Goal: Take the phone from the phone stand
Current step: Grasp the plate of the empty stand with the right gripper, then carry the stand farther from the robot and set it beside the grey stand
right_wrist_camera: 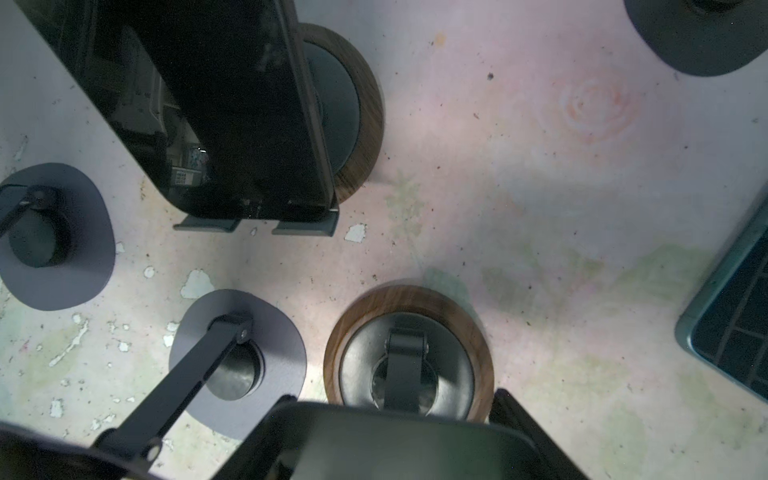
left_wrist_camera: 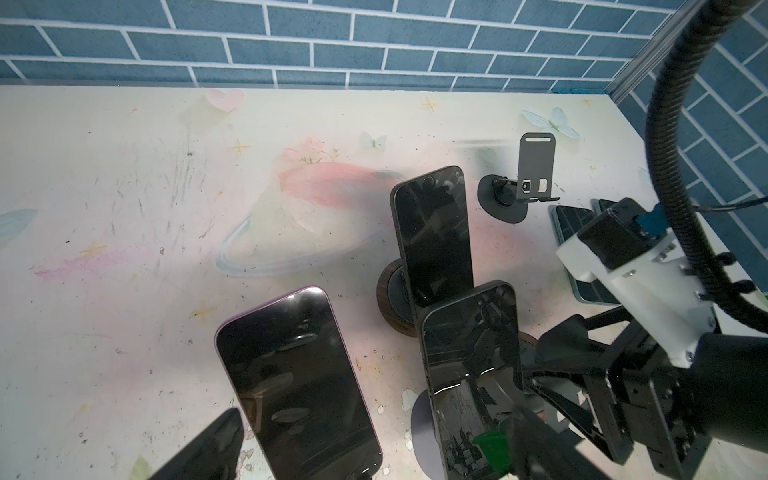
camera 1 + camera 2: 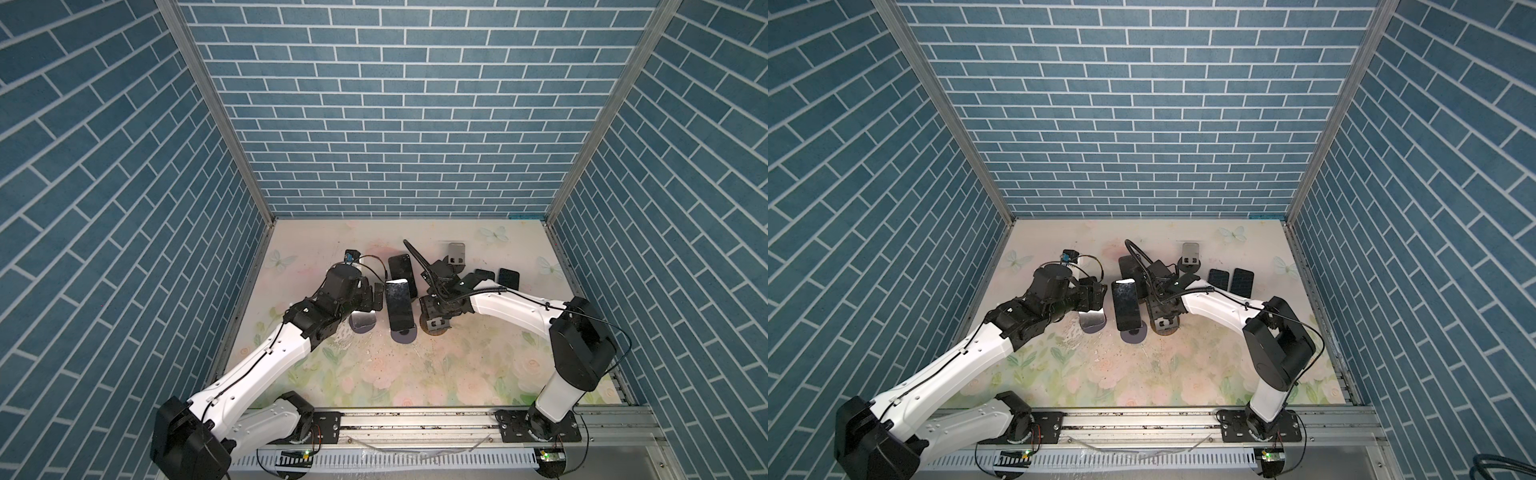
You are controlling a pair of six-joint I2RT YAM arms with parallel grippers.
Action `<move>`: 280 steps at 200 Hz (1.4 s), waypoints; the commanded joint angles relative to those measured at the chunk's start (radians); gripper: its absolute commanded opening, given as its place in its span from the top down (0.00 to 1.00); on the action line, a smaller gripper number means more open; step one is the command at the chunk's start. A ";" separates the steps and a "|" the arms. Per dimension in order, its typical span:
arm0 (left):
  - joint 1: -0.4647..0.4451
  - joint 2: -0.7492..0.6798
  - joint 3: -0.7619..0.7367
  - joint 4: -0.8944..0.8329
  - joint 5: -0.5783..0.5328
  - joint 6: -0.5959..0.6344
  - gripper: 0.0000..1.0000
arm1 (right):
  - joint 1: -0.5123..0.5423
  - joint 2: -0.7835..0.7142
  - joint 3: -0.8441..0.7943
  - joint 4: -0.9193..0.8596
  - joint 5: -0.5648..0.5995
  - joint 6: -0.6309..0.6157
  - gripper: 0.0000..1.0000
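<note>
Walnut-ringed phone stand (image 1: 337,357) with no phone on it, set between the jaws of the right gripper (image 1: 395,397), close on both sides; contact impossible to tell. Left gripper (image 3: 376,301) spread wide, empty, just beside a neighbouring phone (image 3: 399,307)

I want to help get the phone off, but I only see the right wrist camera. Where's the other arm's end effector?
Observer: The left end effector is open, close to the purple-edged phone and not gripping it.
Operator: I see a bit of one phone lying down. Is it alone?
Observer: No. In a top view that flat phone has a neighbour lying flat right beside it.
Operator: Is any holder empty?
Observer: Yes. The grey stand at the back has no phone on it.
</note>
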 commanded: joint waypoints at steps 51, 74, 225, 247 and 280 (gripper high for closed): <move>-0.005 0.004 -0.022 0.013 -0.017 0.008 0.00 | -0.088 -0.001 0.115 -0.129 0.110 -0.042 0.49; -0.005 0.003 -0.030 0.016 -0.022 0.009 0.00 | -0.129 0.017 0.153 -0.101 0.081 -0.064 0.49; -0.005 -0.009 -0.015 -0.053 -0.054 0.019 0.00 | -0.234 0.436 0.677 -0.089 -0.038 -0.163 0.46; -0.004 -0.013 -0.017 -0.058 -0.056 0.018 0.00 | -0.240 0.488 0.732 -0.101 -0.042 -0.164 0.45; -0.004 -0.017 -0.021 -0.061 -0.055 0.017 0.00 | -0.243 0.561 0.789 -0.123 -0.023 -0.165 0.44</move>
